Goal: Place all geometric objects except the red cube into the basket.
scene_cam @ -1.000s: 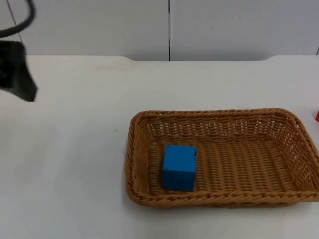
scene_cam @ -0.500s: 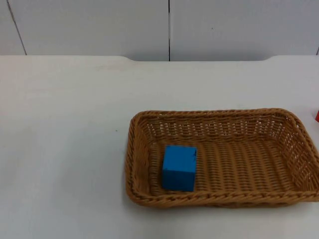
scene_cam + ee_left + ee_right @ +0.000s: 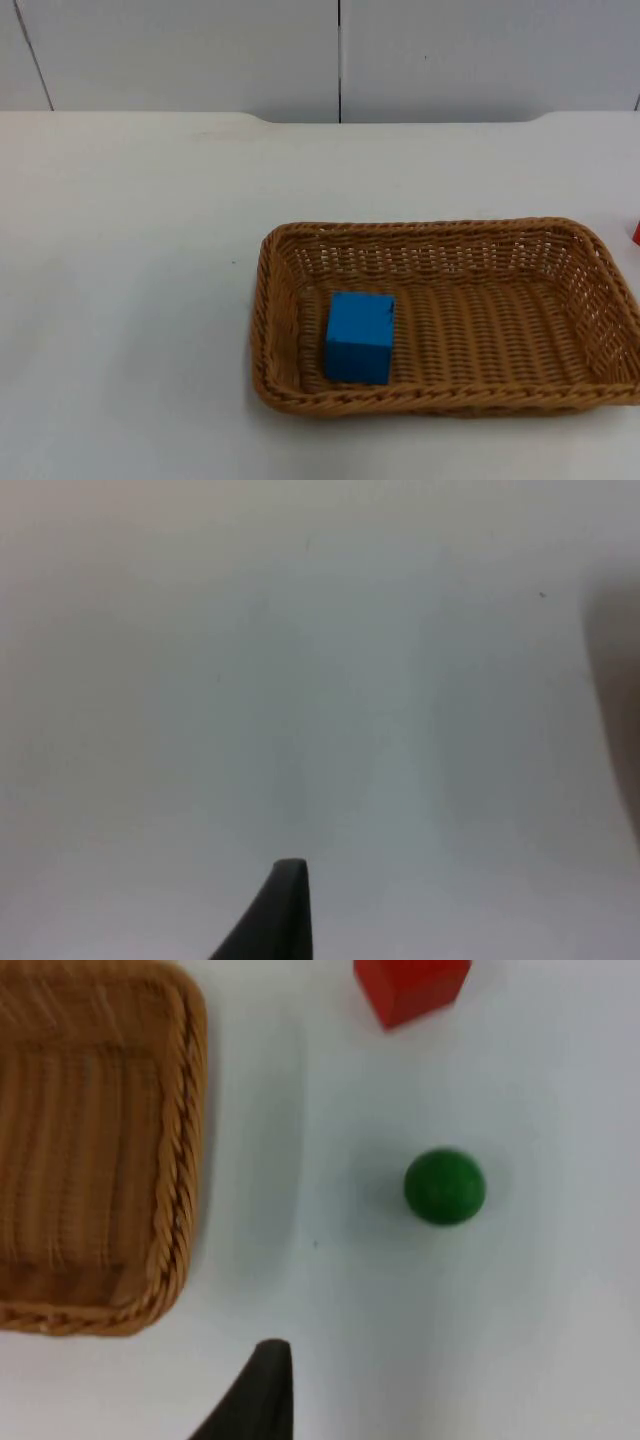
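The right gripper [image 3: 262,1380] hangs over bare white table [image 3: 420,1340], one black fingertip in sight; whether its fingers are spread or pressed together cannot be told. A small green ball [image 3: 445,1187] lies on the table ahead of that fingertip and off to one side, apart from it and touching nothing. Beyond the ball, further from the gripper, sits a red cube [image 3: 412,987], cut by the picture edge. To the fingertip's other side is the end wall of a rectangular woven wicker basket [image 3: 175,1160], with a strip of open table between basket rim and ball.

The left gripper [image 3: 280,910] waits over plain white table, one black fingertip in sight; finger state cannot be told.

In the top view the basket [image 3: 270,300] holds a blue cube [image 3: 360,336], resting on the basket floor near its left end wall. A sliver of the red cube [image 3: 636,233] shows at the picture's right edge, just outside the basket.

Against the frame one second back: the dark left arm has gone from the top view's upper left. Basket and blue cube are unmoved.

Wide open table lies left of and behind the basket, up to the grey partition wall [image 3: 200,55].
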### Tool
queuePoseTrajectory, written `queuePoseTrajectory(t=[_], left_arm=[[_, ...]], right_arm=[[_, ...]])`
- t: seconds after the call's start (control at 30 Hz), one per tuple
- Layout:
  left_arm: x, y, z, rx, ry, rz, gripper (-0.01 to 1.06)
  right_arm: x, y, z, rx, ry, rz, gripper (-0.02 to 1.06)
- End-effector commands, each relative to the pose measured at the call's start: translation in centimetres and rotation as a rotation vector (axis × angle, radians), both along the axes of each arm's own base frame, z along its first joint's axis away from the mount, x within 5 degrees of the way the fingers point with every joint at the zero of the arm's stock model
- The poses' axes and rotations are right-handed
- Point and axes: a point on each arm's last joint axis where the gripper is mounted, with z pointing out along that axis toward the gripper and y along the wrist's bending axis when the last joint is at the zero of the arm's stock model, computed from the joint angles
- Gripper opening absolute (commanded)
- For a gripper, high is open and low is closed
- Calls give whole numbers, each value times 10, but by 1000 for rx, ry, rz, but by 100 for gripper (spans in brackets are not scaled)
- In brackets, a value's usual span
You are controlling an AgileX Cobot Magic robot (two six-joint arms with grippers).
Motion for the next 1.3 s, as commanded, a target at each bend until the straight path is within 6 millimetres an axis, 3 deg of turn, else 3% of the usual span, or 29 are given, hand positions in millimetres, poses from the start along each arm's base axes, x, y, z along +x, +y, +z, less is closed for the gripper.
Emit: queuePoseTrajectory(t=[0.0,0.07,0.23,0.27,0.37,0.53,0.93,1.27], left_arm=[[-2,0,0,-3,-1,0,105],[-2,0,0,-3,-1,0,105],[-2,0,0,-3,-1,0,105],[-2,0,0,-3,-1,0,105],[-3,1,0,4,3,-3,105],[-3,1,0,4,3,-3,105],[-2,1,0,4,-3,-2,105],[-2,1,1,5,-7,-1,105]], right_arm=[[14,0,-4,-9,51,4,105],[23,1,-7,-11,78,4,105],[69,3,-30,-28,190,31,105],[69,3,-30,-28,190,31,105],[91,-8,-55,-31,244,16,105],[108,-26,-79,13,250,-8,105],[139,-32,-146,-5,274,40,101],[144,-33,-175,-2,319,41,94]])
